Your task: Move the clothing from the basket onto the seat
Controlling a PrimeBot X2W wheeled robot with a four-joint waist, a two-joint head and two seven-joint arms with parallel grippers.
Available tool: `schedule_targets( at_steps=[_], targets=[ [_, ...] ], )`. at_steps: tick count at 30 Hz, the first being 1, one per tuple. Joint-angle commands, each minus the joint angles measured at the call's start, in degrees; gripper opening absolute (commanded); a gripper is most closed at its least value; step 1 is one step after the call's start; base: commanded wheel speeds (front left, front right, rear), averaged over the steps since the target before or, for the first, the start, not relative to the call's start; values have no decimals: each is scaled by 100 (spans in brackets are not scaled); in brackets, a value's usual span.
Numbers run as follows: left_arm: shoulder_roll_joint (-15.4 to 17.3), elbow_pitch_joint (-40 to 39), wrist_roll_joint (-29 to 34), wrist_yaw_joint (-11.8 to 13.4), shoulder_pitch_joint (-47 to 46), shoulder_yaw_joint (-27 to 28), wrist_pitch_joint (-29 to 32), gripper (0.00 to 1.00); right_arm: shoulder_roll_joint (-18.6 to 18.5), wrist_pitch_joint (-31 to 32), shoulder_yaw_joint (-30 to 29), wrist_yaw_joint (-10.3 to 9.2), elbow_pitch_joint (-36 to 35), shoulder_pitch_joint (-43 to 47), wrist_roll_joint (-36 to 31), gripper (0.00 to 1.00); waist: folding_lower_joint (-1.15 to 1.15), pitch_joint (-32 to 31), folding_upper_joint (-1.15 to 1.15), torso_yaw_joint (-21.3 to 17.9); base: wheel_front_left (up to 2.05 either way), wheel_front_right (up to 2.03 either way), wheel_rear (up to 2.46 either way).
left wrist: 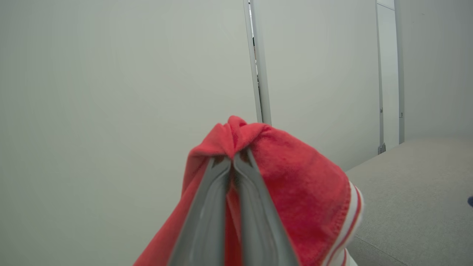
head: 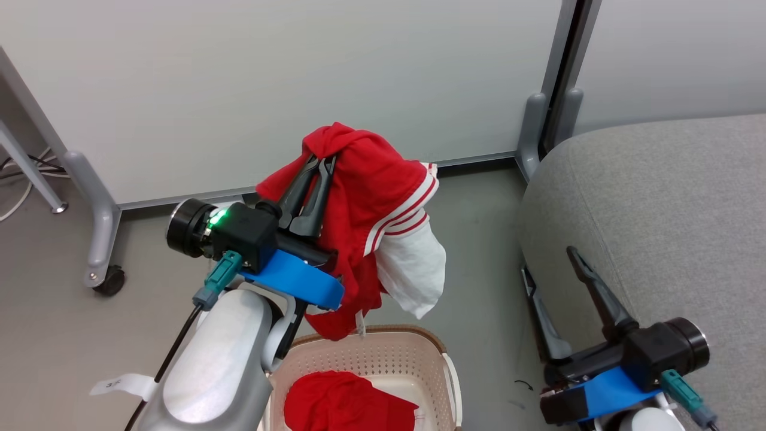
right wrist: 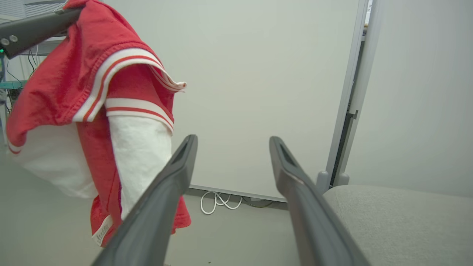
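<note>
My left gripper (head: 320, 160) is shut on a red garment (head: 371, 197) with white stripes and a white lining, held up in the air above the cream basket (head: 383, 353). The cloth drapes over the closed fingers (left wrist: 218, 199) and hangs down to the basket's rim. In the right wrist view the same garment (right wrist: 107, 111) dangles at the left. A second red garment (head: 347, 404) lies inside the basket. The grey seat (head: 658, 209) stands to the right. My right gripper (head: 547, 260) is open and empty, low beside the seat's front edge.
White partition panels (head: 299, 78) on wheeled grey feet (head: 102, 239) stand behind the basket. A panel post (head: 553, 96) rises at the seat's back corner. White cables (right wrist: 218, 201) lie on the floor under the panel. Grey floor lies between basket and seat.
</note>
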Motion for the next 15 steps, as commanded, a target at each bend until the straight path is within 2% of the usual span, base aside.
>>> schedule_targets(
  at_steps=[1, 15],
  targets=[
    [-13, -43, 6, -23, 14, -1, -17, 0, 8, -4, 56, 3, 10, -22, 5, 100, 1, 0, 0, 11, 0, 0, 0],
    [-114, -42, 48, -84, -152, -164, -17, 0, -421, -4, 1119, 3, 501, -1078, -67, 100, 1, 15, 0, 171, 0, 0, 0]
  ],
)
